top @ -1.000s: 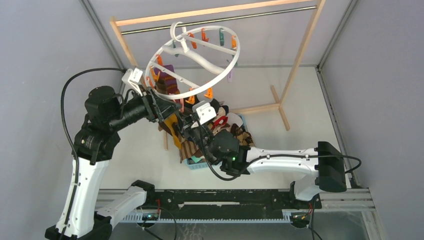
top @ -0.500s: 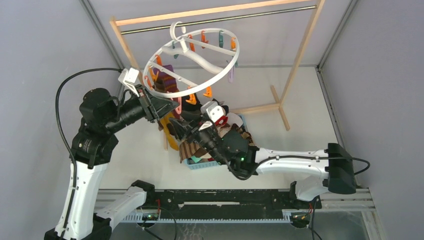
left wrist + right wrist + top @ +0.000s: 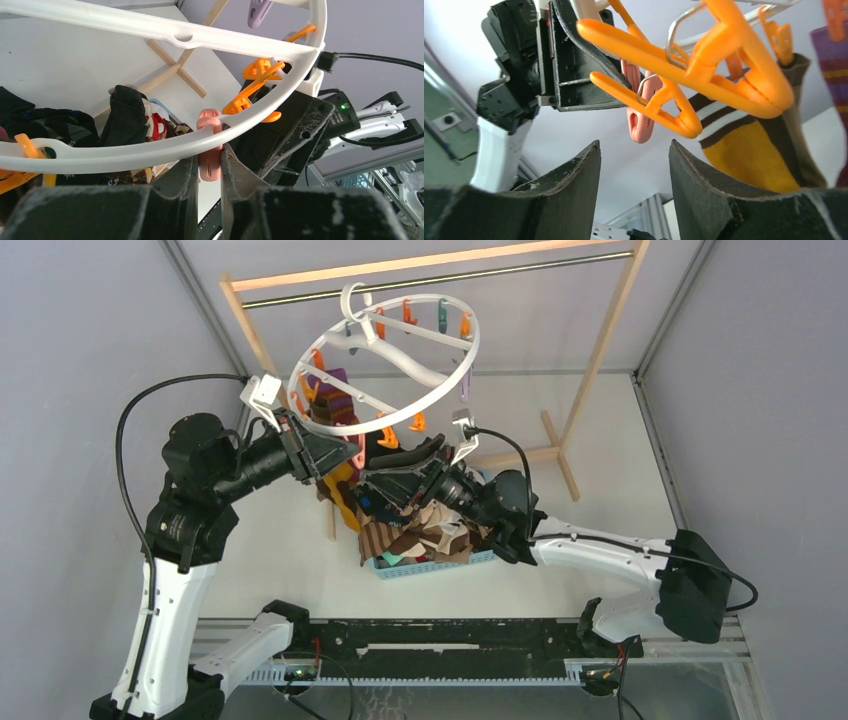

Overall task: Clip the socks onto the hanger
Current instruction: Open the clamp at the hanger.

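White tabletop (image 3: 620, 460); left gripper (image 3: 210, 172) just clamped pink plastic clothespin (image 3: 208, 122) on round white plastic hanger (image 3: 150, 146), readying it; right gripper (image 3: 634, 150) spread wider, empty.

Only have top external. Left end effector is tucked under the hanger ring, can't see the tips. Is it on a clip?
Observer: Yes. The left wrist view shows the left end effector shut on the pink clothespin that hangs from the hanger ring.
Operator: Right one holding a sock?
Observer: No. The right wrist view shows the right end effector open, with nothing between its fingers.
Operator: What's above it?
Observer: Orange clothespins hang directly overhead, and a mustard-and-brown striped sock hangs just past them.
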Controlling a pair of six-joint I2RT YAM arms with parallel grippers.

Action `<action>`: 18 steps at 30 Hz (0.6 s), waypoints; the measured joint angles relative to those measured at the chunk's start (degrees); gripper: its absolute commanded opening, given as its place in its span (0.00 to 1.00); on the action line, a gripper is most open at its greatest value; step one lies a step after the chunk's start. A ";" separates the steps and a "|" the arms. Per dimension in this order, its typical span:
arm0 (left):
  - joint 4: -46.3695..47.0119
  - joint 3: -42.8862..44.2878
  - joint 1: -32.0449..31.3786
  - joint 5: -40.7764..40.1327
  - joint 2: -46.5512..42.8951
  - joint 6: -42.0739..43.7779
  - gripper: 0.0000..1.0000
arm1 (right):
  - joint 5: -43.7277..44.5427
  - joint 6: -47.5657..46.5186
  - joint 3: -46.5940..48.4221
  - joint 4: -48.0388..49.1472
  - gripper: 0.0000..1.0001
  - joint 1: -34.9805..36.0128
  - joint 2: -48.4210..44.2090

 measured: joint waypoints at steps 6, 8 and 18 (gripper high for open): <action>-0.04 0.00 0.09 0.52 -0.02 0.02 0.12 | -7.37 9.18 0.37 6.60 0.56 -2.43 4.72; -0.04 0.00 0.13 0.79 -0.02 0.02 0.12 | -8.63 11.08 0.90 7.28 0.55 -2.51 6.12; -0.09 0.00 0.46 1.55 -0.13 0.02 0.12 | -10.51 19.34 1.97 16.41 0.46 -3.43 10.36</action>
